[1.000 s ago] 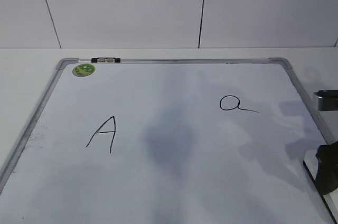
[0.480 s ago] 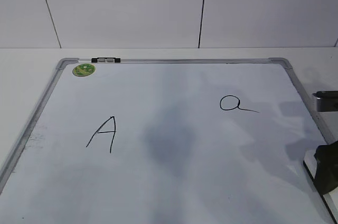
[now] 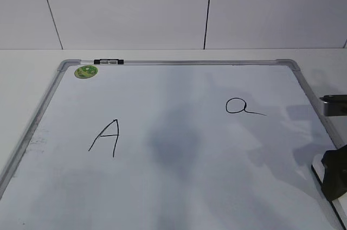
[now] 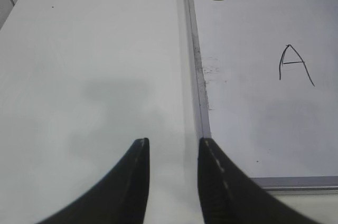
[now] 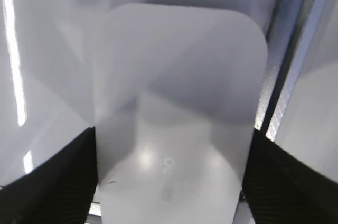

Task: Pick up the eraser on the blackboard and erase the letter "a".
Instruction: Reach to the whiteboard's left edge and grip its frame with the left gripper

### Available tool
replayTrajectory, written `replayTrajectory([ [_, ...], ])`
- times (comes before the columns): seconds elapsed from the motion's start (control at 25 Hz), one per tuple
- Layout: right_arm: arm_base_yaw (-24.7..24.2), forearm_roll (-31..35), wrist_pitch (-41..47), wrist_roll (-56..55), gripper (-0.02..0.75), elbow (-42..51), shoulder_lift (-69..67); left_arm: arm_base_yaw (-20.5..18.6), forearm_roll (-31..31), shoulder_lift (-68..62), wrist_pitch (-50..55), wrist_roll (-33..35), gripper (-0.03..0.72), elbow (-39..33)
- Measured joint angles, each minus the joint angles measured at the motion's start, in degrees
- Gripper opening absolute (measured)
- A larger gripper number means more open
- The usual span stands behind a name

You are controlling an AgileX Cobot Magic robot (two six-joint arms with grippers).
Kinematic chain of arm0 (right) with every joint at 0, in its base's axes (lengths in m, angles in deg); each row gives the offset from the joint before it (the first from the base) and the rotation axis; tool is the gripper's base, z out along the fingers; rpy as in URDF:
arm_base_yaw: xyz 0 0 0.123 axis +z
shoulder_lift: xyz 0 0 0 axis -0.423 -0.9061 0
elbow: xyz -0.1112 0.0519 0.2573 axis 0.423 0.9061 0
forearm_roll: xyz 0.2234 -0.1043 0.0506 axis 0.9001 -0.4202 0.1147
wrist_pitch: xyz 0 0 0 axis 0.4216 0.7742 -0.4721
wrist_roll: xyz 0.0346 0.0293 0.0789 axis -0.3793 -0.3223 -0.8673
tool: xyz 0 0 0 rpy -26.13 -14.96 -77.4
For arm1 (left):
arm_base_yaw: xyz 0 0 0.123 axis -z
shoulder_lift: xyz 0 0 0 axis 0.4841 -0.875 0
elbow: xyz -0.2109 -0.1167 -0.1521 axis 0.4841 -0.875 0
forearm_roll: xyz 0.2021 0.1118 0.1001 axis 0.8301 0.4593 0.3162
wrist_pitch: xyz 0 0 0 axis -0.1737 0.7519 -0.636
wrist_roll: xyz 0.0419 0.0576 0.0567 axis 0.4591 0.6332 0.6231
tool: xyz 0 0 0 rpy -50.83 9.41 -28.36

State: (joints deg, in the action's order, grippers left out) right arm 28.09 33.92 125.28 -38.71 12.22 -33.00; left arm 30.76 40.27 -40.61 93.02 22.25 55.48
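Right gripper (image 5: 171, 182) straddles the eraser (image 5: 179, 102) at the blackboard's (image 3: 179, 63) near-right edge, jaws against its sides; left gripper (image 4: 173, 174) jaws spread, empty.

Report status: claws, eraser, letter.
Right claw straddling eraser at board's right edge, grip unconfirmed. Left claw open, off the board. Letter "a" intact; path clear.
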Motion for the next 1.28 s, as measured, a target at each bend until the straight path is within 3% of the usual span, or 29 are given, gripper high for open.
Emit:
replayTrajectory([
  [1.28,0.0,0.0,-0.8,0.0,0.573,0.0,0.0,0.0,0.0,0.0,0.0,0.0,0.235,0.0],
])
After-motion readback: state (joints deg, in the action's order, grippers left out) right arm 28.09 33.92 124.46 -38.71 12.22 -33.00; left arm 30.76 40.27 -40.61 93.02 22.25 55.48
